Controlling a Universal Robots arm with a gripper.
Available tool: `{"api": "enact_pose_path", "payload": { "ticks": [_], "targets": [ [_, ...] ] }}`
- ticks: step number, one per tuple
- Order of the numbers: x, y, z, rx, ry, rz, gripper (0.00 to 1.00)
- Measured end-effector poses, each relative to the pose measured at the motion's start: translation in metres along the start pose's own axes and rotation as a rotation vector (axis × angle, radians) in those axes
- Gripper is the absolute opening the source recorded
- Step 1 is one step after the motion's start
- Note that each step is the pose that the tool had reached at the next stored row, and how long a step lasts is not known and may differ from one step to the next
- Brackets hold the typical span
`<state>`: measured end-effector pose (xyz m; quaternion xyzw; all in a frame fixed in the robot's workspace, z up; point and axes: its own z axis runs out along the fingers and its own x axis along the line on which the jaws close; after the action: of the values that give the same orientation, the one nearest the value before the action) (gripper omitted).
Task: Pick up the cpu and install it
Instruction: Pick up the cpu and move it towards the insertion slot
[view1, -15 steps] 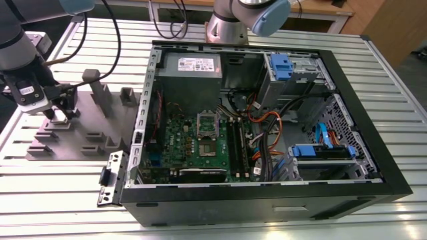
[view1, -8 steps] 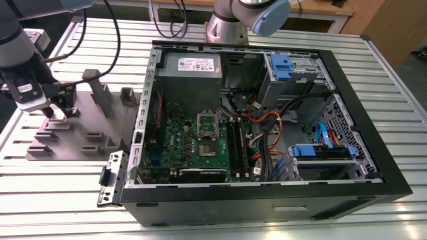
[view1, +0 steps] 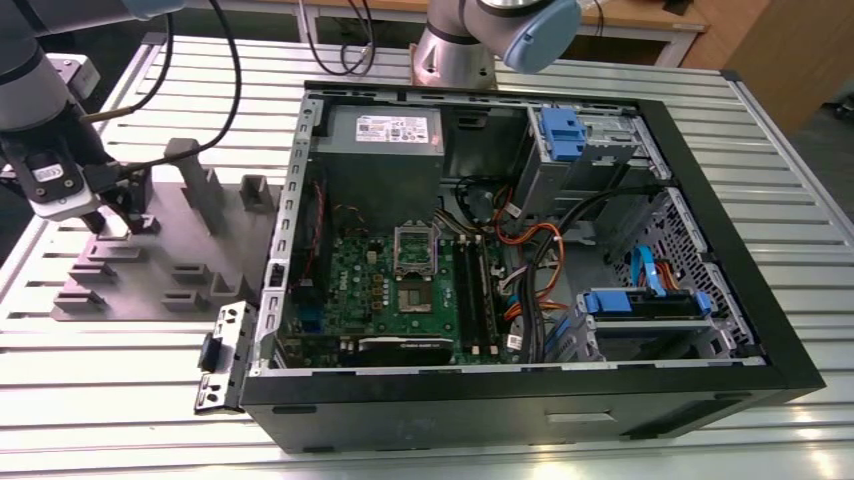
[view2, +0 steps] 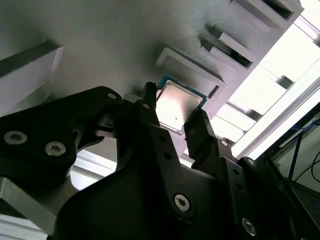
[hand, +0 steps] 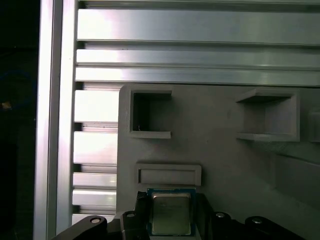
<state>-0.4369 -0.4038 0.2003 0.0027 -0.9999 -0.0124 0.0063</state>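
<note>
Gripper (view2: 173, 110): jaws clamped on cpu (hand: 171, 212) edges, over grey fixture (hand: 220, 150). Risk: thin edge grip, chip may slip or tilt, misseating in socket (view1: 414, 243).

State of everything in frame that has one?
cpu: flat, metal top up, gripped at the fixture, not installed.
tool: shut on the cpu's two opposite edges.
case: lying on its side, side panel off, board exposed.
</note>
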Motion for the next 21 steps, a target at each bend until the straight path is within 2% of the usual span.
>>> {"api": "enact_pose_path", "payload": {
  "ticks": [3,21],
  "targets": [
    [0.0000,0.0000,-0.0013,0.0026,0.0001,0.000,0.47],
    [0.0000,0.0001,-0.0037,0.0027,0.0002,0.000,0.47]
  ]
}}
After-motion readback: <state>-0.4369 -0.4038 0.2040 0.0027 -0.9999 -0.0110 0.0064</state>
